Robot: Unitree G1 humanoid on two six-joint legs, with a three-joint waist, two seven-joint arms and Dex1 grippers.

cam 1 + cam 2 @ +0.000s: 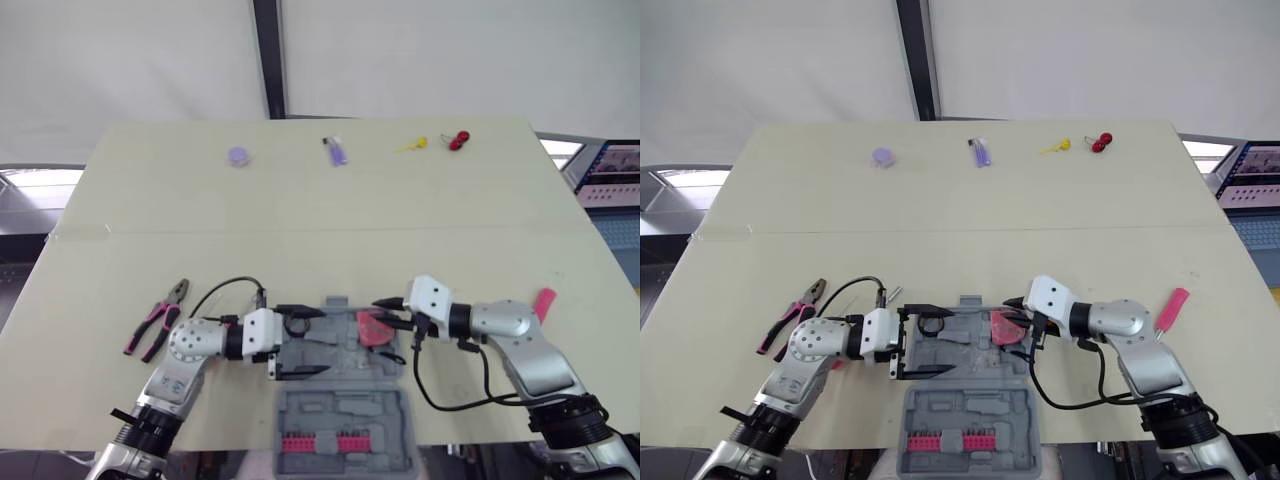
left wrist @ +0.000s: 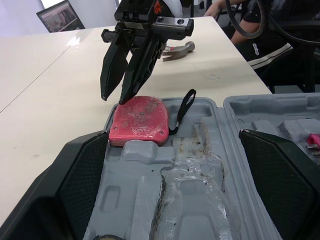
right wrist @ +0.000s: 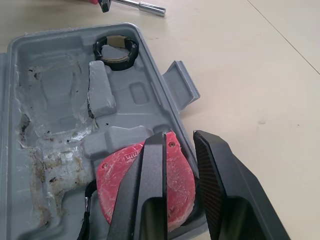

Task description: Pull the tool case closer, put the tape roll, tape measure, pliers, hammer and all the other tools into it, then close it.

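- Over the tool case point(image 1: 345, 378), your right jaws hang barely parted, empty, above the tape measure point(image 1: 372, 330) inside.
- Left jaws gape wide, empty.
- Withdrawing low could snag its strap point(image 2: 187, 107).

Both eye views: from the head, forward and down, far enough for the whole table point(image 1: 320, 200), tool case point(image 1: 345, 410) at lower centre. Wrist views: close over the open case from opposite sides, sharing the red tape measure point(image 2: 138, 121).

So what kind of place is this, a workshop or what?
Likely a lab or office room, not a workshop: one large plain table, white partition walls behind, a monitor at the side.
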